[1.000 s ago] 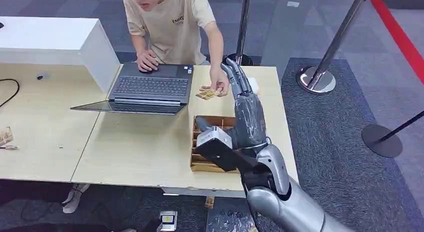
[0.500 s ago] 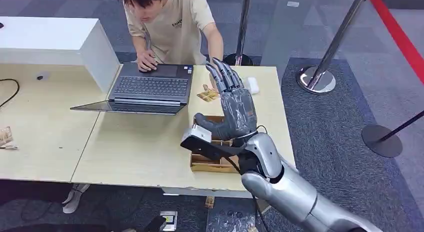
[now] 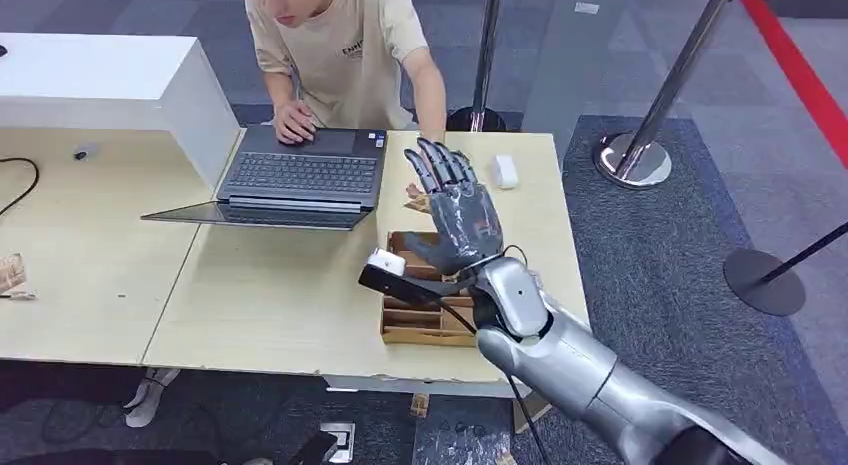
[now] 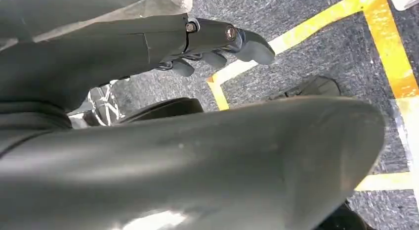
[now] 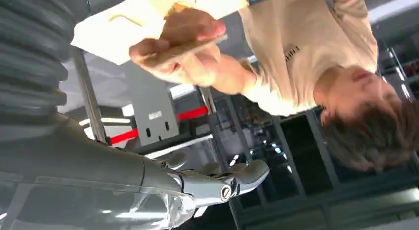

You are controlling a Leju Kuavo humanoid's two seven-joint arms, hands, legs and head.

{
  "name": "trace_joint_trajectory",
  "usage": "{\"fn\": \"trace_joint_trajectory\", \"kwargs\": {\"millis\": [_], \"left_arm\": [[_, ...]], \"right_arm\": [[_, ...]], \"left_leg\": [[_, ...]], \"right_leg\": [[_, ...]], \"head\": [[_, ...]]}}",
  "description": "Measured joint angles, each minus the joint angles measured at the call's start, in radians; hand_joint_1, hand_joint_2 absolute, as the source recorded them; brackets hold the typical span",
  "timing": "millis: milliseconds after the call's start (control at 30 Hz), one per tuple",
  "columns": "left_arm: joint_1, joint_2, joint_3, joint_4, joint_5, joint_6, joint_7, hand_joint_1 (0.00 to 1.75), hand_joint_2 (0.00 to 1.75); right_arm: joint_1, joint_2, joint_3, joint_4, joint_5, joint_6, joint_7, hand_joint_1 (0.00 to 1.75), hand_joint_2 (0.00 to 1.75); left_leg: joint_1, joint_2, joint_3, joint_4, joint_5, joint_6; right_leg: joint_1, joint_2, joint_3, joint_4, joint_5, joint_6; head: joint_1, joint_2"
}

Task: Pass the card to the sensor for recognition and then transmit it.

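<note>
The robot's right hand (image 3: pixel 458 217) is raised above the pale wooden counter (image 3: pixel 280 285), palm turned toward the far side, its dark fingers (image 3: pixel 437 167) spread apart and holding nothing. It hovers over the far end of a brown cardboard tray with dividers (image 3: pixel 420 320) that sits near the counter's right front edge. In the right wrist view the thick thumb (image 5: pixel 247 173) sticks out with nothing against it.

The thin tan card (image 5: pixel 185 48) is pinched in the person's hand (image 5: pixel 180 44), seen edge-on in the right wrist view; in the head view that hand lies just beyond the robot's fingers, mostly hidden behind them, close to the counter surface beside an open grey laptop (image 3: pixel 300 177). The person in a beige T-shirt (image 3: pixel 345 50) leans over the counter's far edge, the other hand resting on the laptop. A small white box (image 3: pixel 504 170) sits on the counter to the right of the robot's fingers.

The left hand (image 4: pixel 217 42) hangs over dark carpet with yellow floor tape (image 4: pixel 385 47); its fingers are extended, only slightly bent, with nothing in them.
</note>
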Motion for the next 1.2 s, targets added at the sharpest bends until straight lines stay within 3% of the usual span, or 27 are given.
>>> {"fn": "trace_joint_trajectory", "kwargs": {"millis": [567,600,633,967,1200], "left_arm": [[-0.010,0.001,-0.013,0.000,-0.003,-0.007,0.003,0.00,0.00],[-0.010,0.001,-0.014,0.000,-0.003,-0.007,0.003,0.00,0.00],[-0.010,0.001,-0.015,0.000,-0.003,-0.007,0.003,0.00,0.00],[-0.006,0.001,-0.017,0.000,-0.005,-0.010,0.007,0.00,0.00],[-0.026,0.005,-0.023,0.000,-0.008,-0.027,0.000,0.00,0.00]], "right_arm": [[-0.009,0.028,0.040,0.115,-0.011,0.000,-0.001,0.02,1.75],[-0.009,0.029,0.042,0.118,-0.011,0.000,-0.001,1.47,1.75],[-0.009,0.029,0.043,0.121,-0.013,0.000,-0.001,1.73,1.75],[-0.005,0.040,0.043,0.145,-0.052,-0.020,-0.020,1.75,1.75],[-0.022,0.080,0.047,0.164,-0.068,-0.002,-0.025,1.75,1.75]], "left_leg": [[0.000,0.000,0.000,0.000,0.000,0.000],[0.000,0.000,0.000,0.000,0.000,0.000],[0.000,0.000,0.000,0.000,0.000,0.000],[0.000,0.000,0.000,0.000,0.000,0.000],[0.000,0.000,0.000,0.000,0.000,0.000]], "right_leg": [[0.000,0.000,0.000,0.000,0.000,0.000],[0.000,0.000,0.000,0.000,0.000,0.000],[0.000,0.000,0.000,0.000,0.000,0.000],[0.000,0.000,0.000,0.000,0.000,0.000],[0.000,0.000,0.000,0.000,0.000,0.000]], "head": [[0.000,0.000],[0.000,0.000],[0.000,0.000],[0.000,0.000],[0.000,0.000]]}}
